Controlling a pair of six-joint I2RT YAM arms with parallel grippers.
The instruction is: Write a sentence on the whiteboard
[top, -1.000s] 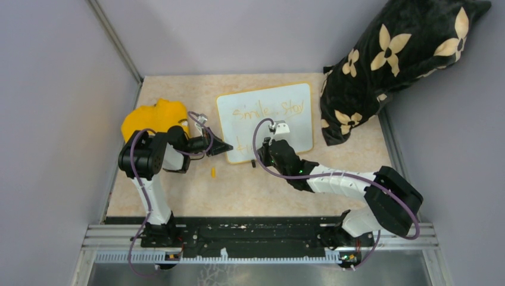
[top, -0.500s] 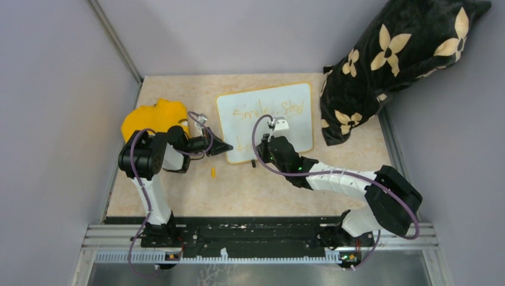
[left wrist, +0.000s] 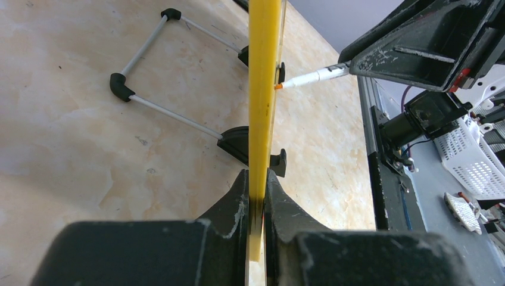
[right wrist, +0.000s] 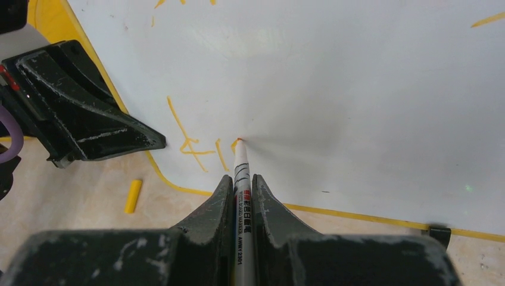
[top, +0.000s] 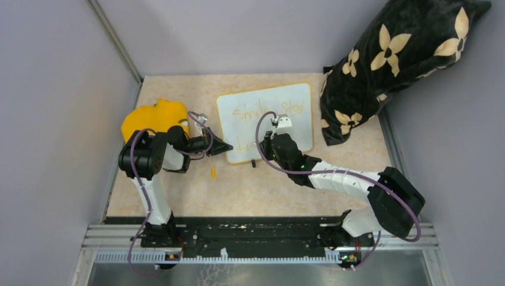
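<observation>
Clamping the yellow frame of the whiteboard (top: 301, 132) at its lower left edge, the left pincer (left wrist: 257, 179) is squeezing the thin rim between both fingers, which are sitting almost together with only the frame separating them. The board is standing near the middle of the worktop (top: 268, 190), leaning back on a wire stand (left wrist: 149, 77) and resting on its small black feet (left wrist: 275, 162), with its white face turned toward the arms.

The right pincer (right wrist: 241, 182) is gripping a slim white marker (right wrist: 243, 173) lengthwise, its fingers closed tight on the barrel. The orange tip is touching the board low on the left part of the face, just to the right of the last strokes there. The sentence (top: 244, 112) is showing as thin orange handwriting: an upper line running across the board, and the start of a lower line by the marker tip, too faint in the overhead view to read with confidence.

A yellow cloth (top: 149, 116) is lying bunched on the worktop to the left of the board, behind the left arm. A small yellow piece, possibly a pen cap (top: 212, 173), is lying near the board's lower left corner, apart from both pincers. A black cushion (top: 393, 59) with cream flowers is leaning at the right, just beside the board's right edge.
</observation>
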